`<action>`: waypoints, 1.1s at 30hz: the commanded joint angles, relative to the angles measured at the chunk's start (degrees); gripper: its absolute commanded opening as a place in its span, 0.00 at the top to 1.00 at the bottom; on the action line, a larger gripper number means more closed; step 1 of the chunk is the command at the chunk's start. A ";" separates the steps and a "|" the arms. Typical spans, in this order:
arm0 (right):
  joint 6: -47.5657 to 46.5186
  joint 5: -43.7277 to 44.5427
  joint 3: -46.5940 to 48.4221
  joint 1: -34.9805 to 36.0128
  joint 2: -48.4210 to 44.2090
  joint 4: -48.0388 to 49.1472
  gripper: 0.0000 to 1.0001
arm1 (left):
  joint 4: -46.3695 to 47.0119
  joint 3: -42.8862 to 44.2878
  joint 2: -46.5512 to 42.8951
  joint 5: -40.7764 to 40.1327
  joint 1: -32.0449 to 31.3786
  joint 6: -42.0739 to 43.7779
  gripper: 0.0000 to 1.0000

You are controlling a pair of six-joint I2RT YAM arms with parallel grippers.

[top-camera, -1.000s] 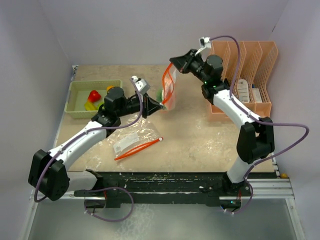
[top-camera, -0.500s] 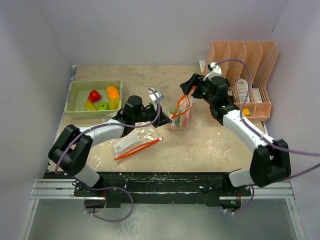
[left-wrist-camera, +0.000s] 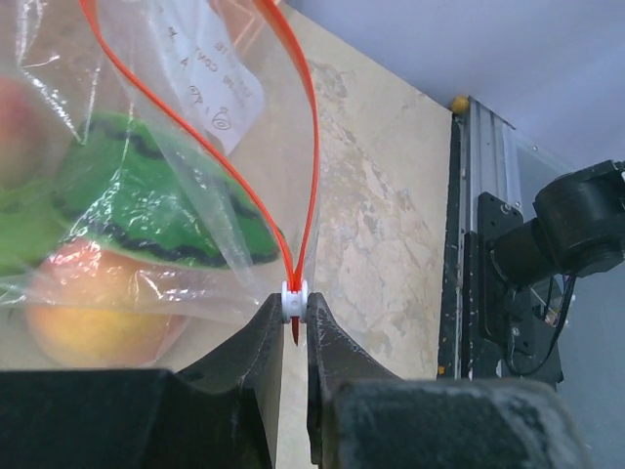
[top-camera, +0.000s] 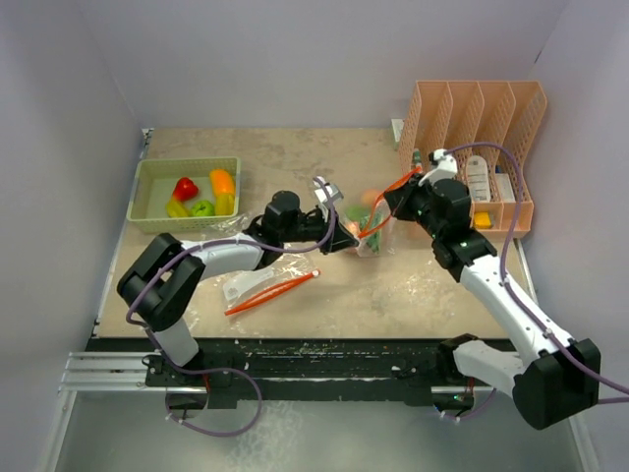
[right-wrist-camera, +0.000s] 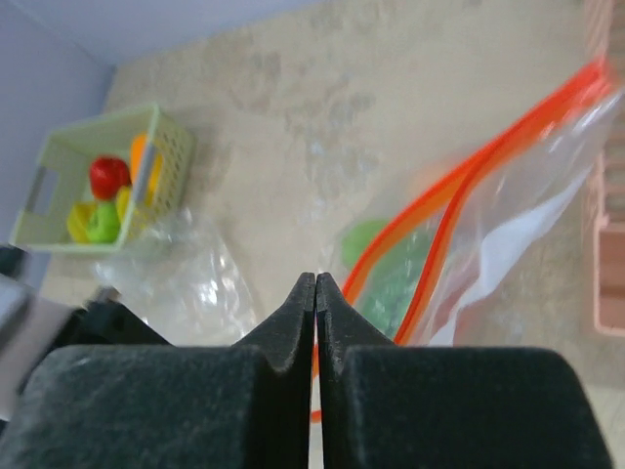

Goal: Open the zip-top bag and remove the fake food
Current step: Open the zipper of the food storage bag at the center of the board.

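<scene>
Slider (left-wrist-camera: pixel 294 301) of zip-top bag (left-wrist-camera: pixel 186 137) pinched in barely-open left gripper (left-wrist-camera: pixel 295 327); right gripper (right-wrist-camera: pixel 315 288) clenched empty near bag rim.

Top camera: high at 6 o'clock, distant. Wrist cameras: close; left faced 3, right 9. All shared bag (top-camera: pixel 378 237).

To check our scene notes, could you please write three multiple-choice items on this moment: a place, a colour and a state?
1. Where does the green basket sit? A far left; B near right; C centre.
2. What colour is the zip-top bag's zip strip? A blue; B orange; C black.
3. How is the left gripper? A wide open; B shut on the white slider; C shut on nothing.
Key: 1 A, the top view shows it there; 2 B, both wrist views show orange; 3 B, its fingers pinch the slider.
</scene>
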 commanded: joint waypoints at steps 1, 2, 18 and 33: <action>1.06 -4.19 -4.74 0.62 0.65 -0.33 1.00 | 4.16 3.58 1.68 0.08 -2.30 -0.37 0.84; 0.98 -4.28 -5.56 0.62 0.41 -0.46 1.00 | 4.04 3.85 2.07 -0.18 -2.78 -0.26 0.83; 2.55 4.93 -14.98 0.53 -10.45 -9.09 0.86 | 0.36 5.18 -0.86 -16.93 -3.46 -0.99 0.01; 4.39 11.49 -14.37 0.26 -20.80 -18.60 0.37 | -17.72 14.28 -5.58 -47.07 -3.26 4.23 0.01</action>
